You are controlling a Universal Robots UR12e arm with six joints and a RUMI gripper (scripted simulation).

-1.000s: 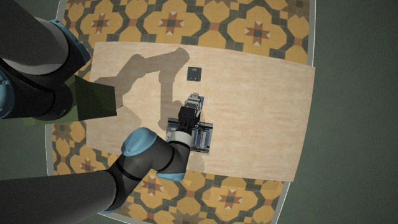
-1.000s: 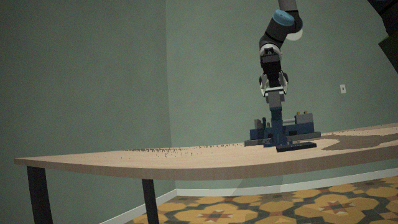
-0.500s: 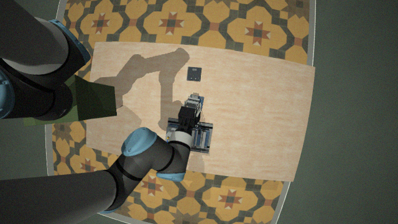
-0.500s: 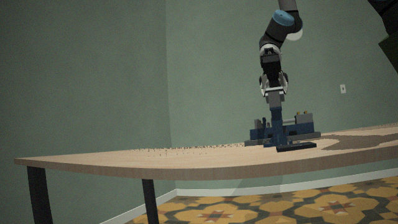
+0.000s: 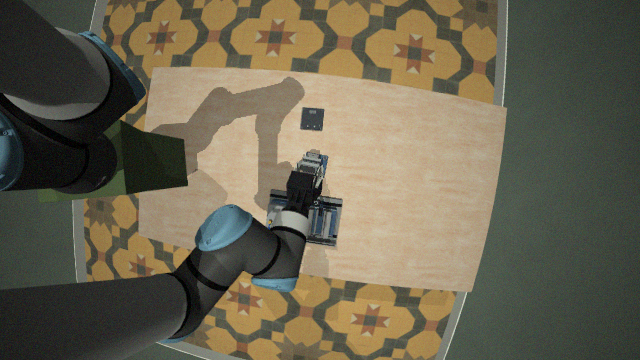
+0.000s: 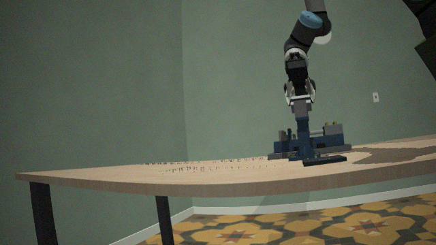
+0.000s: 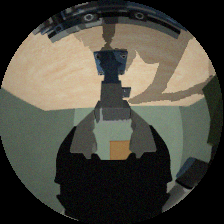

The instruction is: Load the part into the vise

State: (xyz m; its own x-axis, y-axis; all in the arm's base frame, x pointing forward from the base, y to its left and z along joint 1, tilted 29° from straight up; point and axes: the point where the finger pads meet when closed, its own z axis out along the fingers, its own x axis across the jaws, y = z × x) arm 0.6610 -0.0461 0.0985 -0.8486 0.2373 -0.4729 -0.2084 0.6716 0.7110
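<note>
My gripper (image 6: pixel 300 99) points straight down and is shut on the grey part (image 6: pixel 301 109), holding it by its upper end so that it hangs upright. The part's lower end is right at the top of the blue V-block (image 6: pixel 302 137); I cannot tell if they touch. In the wrist view the part (image 7: pixel 114 97) runs from between the fingers to the V-block (image 7: pixel 111 62). From above, the gripper (image 5: pixel 306 181) sits over the V-block (image 5: pixel 313 162), just beyond the vise (image 5: pixel 322 216). The vise (image 6: pixel 315 140) stands open behind. The slot's side is hidden.
The dark infeed plate (image 5: pixel 312 119) lies empty on the far side of the V-block, and it also shows in the side view (image 6: pixel 324 159). The vise's air cylinder block (image 6: pixel 333 130) rises at the right. My arm's elbow (image 5: pixel 235 245) overhangs the near table edge.
</note>
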